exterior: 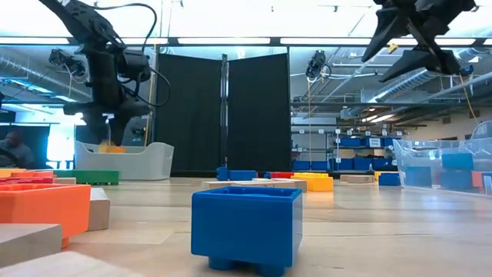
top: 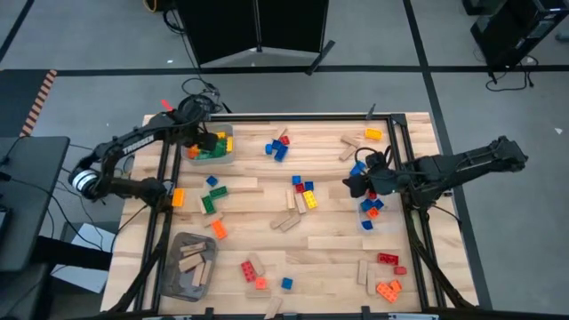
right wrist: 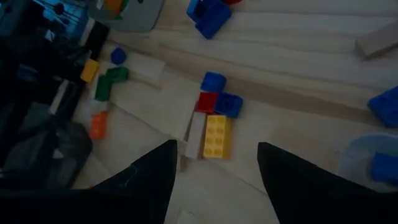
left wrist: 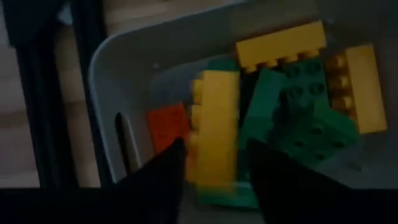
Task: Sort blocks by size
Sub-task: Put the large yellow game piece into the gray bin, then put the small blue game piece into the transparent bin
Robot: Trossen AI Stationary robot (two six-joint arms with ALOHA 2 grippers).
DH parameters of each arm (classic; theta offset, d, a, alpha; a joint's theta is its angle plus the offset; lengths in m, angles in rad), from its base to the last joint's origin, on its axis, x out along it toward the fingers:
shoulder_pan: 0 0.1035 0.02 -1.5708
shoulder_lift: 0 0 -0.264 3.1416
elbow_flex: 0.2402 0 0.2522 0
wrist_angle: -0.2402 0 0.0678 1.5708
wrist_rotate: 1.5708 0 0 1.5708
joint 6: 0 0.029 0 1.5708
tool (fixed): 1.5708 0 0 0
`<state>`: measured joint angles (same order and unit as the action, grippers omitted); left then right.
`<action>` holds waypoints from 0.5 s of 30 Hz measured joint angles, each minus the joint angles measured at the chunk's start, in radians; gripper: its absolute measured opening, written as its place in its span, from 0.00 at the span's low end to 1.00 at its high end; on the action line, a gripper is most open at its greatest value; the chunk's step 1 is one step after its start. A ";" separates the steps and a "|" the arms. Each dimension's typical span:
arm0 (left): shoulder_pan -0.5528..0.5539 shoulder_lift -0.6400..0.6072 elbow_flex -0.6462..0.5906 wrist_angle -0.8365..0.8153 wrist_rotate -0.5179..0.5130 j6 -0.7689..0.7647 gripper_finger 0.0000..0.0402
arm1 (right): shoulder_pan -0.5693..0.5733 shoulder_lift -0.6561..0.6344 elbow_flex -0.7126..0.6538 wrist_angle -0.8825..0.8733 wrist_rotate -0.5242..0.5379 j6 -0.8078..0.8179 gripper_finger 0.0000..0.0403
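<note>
From above, the left gripper (top: 206,138) is hanging over a pale bin (top: 228,151) at the far left corner of the wooden surface (top: 329,244); green and yellow blocks are lying inside it. The right gripper (top: 356,184) is hovering over the right half of the surface, beside a small clear bin (top: 377,212) with blue pieces in it. Blocks (top: 302,191) are lying scattered across the boards: red, blue, yellow, orange and green bricks along with plain tan wooden pieces. A grey bin (top: 178,280) near the front left edge is holding several wooden pieces.

In the level view, a blue brick (exterior: 246,227) is sitting closest to the camera, an orange brick (exterior: 42,208) is lying to its left, and the pale bin (exterior: 146,163) is standing farther back under the left arm.

Through the left wrist camera, the jaws are standing parted just above the bin's contents, with a yellow brick (left wrist: 216,134) lying between the fingers (left wrist: 158,183); whether they are touching it cannot be told. Green bricks (left wrist: 305,118) and an orange piece (left wrist: 168,124) are lying alongside.

Through the right wrist camera, the jaws are spread and grasping nothing, hovering above a yellow brick (right wrist: 216,135) that is touching a tan piece (right wrist: 196,132), a red brick (right wrist: 207,101) and a blue brick (right wrist: 229,104).
</note>
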<state>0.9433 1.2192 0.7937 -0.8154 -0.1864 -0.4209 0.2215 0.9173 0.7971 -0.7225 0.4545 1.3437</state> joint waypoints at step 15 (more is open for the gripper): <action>-0.001 0.025 0.120 0.056 -0.030 0.259 0.75 | -0.070 0.033 0.000 0.178 0.056 -0.208 0.59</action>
<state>0.9428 1.2438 0.9139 -0.7596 -0.2165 -0.1622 0.1517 0.9507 0.7971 -0.5449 0.5107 1.1359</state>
